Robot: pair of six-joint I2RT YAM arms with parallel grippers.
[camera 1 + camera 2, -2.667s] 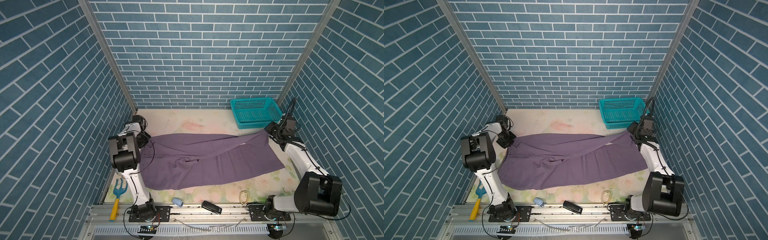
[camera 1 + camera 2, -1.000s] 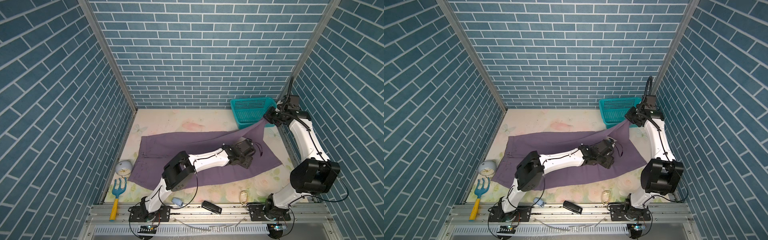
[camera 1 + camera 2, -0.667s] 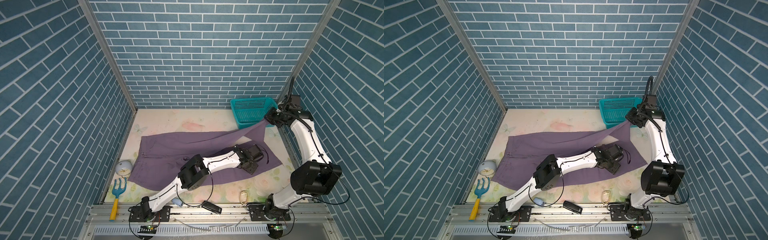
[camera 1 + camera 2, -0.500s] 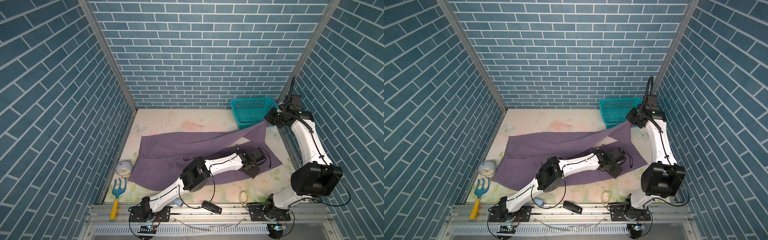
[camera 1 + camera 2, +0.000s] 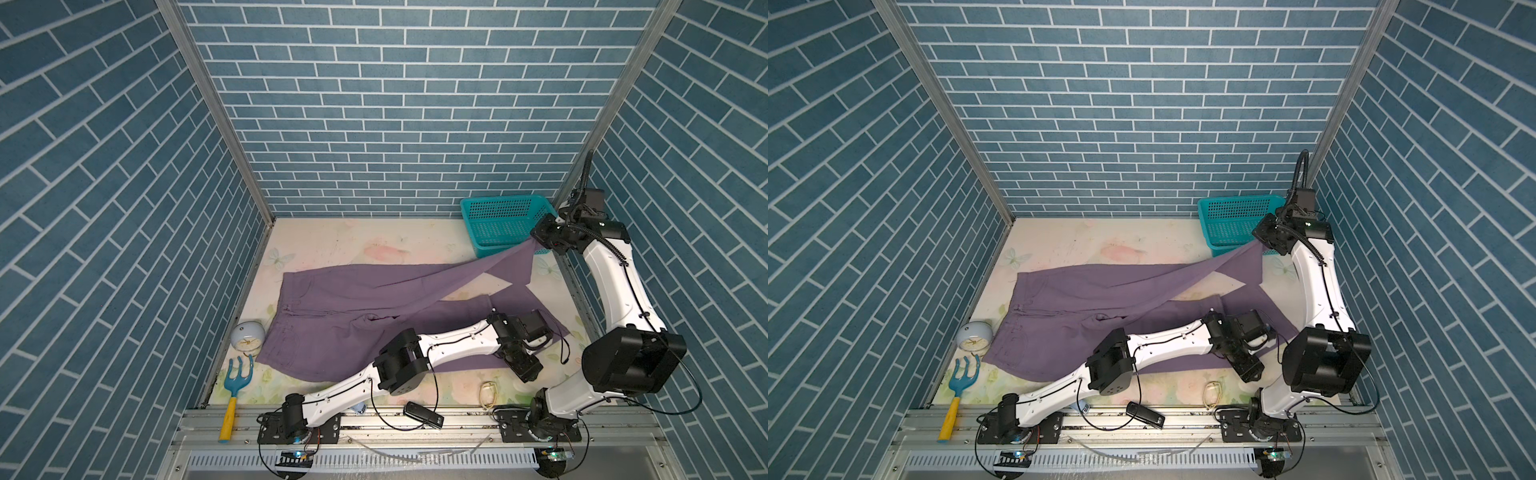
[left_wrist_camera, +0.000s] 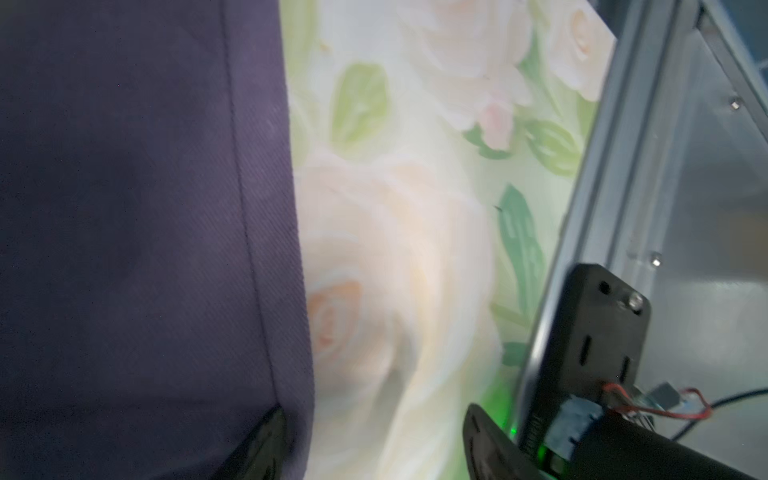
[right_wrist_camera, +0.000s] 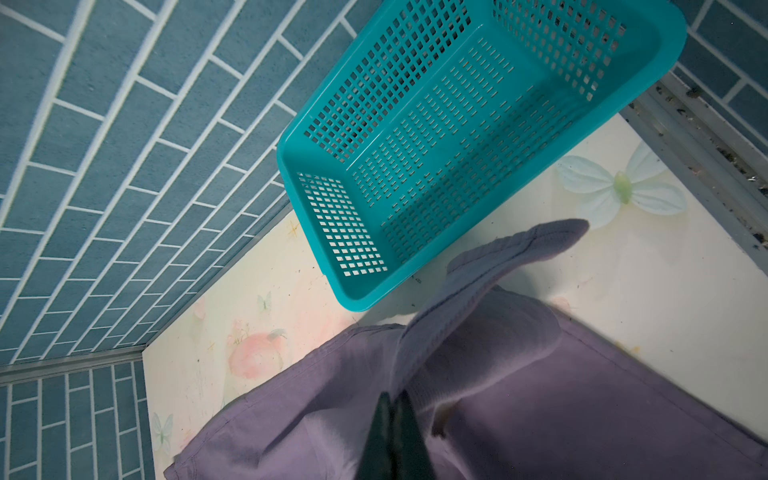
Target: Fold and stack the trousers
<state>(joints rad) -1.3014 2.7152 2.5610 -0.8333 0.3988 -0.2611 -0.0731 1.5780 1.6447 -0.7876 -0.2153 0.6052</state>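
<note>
Floral mat, trousers in right claw

The left end effector has swung from the waistband across to the near leg's hem (jaws apart); the right end effector has lifted the far hem of the trousers higher.

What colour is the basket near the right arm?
Teal basket, perforated all over; shows best in the right wrist view.

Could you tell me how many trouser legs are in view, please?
2. One leg of the muted purple fabric trousers is held up at its hem by the shut right gripper; the other lies flat below the open left gripper.
</note>
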